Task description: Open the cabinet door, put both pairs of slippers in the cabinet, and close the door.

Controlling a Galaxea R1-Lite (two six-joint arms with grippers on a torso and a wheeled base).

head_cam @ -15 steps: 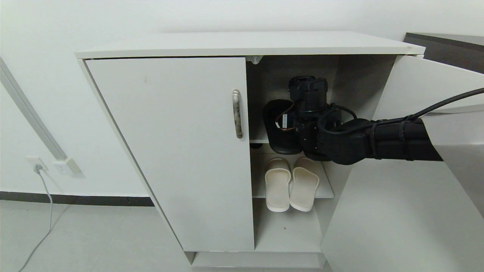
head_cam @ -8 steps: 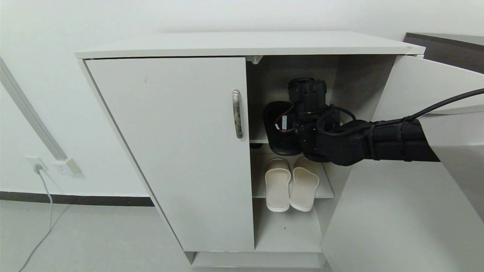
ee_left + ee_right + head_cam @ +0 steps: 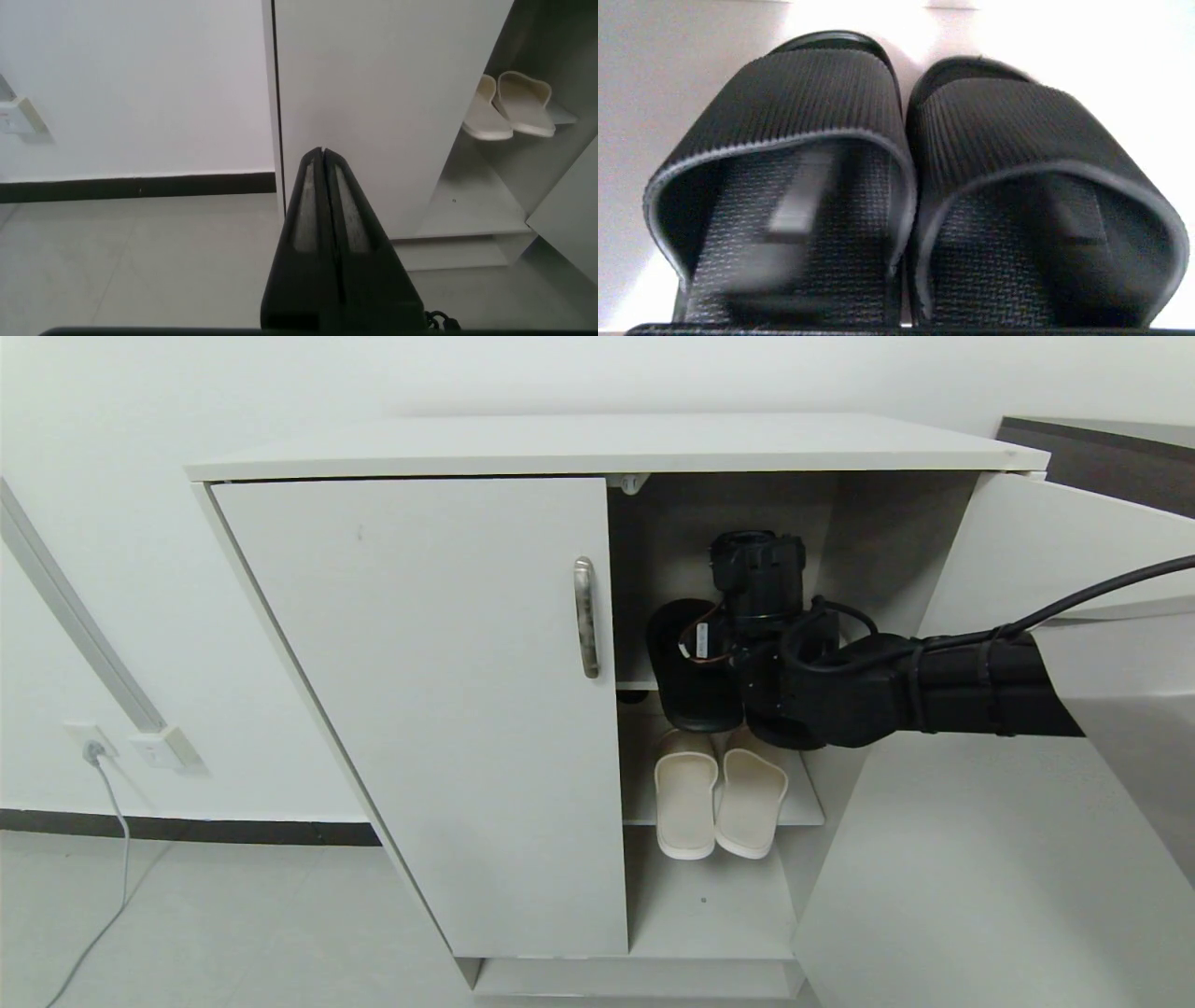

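**Operator:** How does the right claw stand?

**Spotter:** Your right claw [image 3: 910,210] is inside the upper part of the white two-door cabinet [image 3: 597,443], open at the pair of black slippers with ribbed straps [image 3: 1008,131]. You can make out one blurred finger [image 3: 797,201] under each strap. They are spread only as wide as the two adjoining strap walls pinched between them, so the claw has hold of both slippers at once.

**Operator:** Where do the slippers lie against the claw?

**Spotter:** They are straight ahead of your claw, side by side and touching, with the strap openings facing your wrist camera. From your head camera, one black sole faces you on end, just beside the wrist. Its lower end hangs below the front edge of the upper shelf [image 3: 639,685] rather than lying flat on it.

**Operator:** And the rest?

**Spotter:** The pair of cream slip-on slippers [image 3: 719,793] lies flat on the middle shelf [image 3: 808,812] directly below, heels slightly over its front edge. The right door [image 3: 1027,541] stands open. The left door [image 3: 420,709], with its metal bar handle [image 3: 585,616], is closed. Your left claw [image 3: 322,154] is pressed fully together with nothing in it. It hangs before that closed door, well apart from both pairs
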